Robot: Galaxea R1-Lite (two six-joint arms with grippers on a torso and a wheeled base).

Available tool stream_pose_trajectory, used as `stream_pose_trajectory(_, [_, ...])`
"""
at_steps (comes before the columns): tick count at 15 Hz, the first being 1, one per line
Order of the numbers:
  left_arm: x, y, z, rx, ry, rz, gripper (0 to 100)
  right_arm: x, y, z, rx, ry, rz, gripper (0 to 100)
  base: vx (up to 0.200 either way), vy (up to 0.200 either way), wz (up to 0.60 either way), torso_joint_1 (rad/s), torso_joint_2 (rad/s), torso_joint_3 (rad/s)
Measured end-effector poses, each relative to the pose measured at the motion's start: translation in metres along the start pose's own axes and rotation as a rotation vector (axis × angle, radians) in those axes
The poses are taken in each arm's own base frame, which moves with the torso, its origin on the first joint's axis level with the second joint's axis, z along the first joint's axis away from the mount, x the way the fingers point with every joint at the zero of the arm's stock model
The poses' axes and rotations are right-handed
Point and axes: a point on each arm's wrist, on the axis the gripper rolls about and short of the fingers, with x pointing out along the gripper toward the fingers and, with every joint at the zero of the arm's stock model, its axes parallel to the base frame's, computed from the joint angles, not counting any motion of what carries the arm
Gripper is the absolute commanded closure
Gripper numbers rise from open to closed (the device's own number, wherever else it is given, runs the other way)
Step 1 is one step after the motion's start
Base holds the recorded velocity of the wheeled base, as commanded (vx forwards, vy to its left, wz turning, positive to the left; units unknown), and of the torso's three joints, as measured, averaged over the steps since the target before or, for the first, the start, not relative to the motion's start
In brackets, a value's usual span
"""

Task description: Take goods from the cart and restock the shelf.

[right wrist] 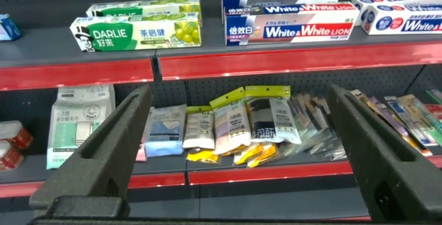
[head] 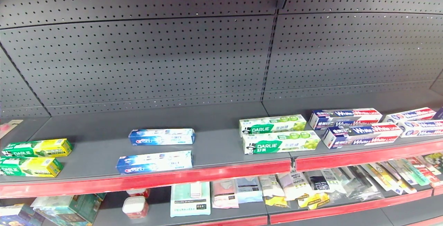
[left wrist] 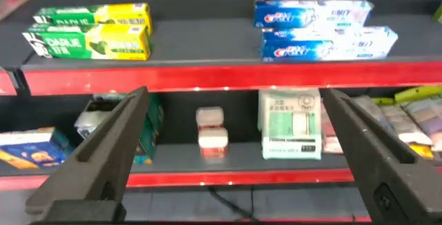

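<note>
Though flat, toothpaste boxes [head: 154,162] lengthwise (along shelf [head: 216,139]).

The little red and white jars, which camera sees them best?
The left wrist view: both jars show whole, front-on. In the head view the shelf edge half hides the rear jar; the right wrist view cuts them off at its border.

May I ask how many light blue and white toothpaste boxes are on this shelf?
2 light blue and white toothpaste boxes: one at the front edge of the grey shelf, the other just behind it.
</note>
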Motion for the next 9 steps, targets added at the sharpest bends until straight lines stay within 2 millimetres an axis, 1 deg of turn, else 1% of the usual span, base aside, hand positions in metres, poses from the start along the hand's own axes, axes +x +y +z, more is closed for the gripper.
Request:
stream_pose_trajectory(6, [-0.0012,0.0001,-0.0006,0.063,-0.022,0.002,0,0.0,0.0,0.0,0.002,0.0,0.002,0,0.0,0.0,0.6,0.006,0.0,0.002])
stream_pose_trajectory(9, [-0.0013,0.0001,-0.0004,0.062,-0.023,0.003,0,0.0,0.0,0.0,0.002,0.0,0.002,0,0.0,0.0,0.0,0.0,0.0,0.0])
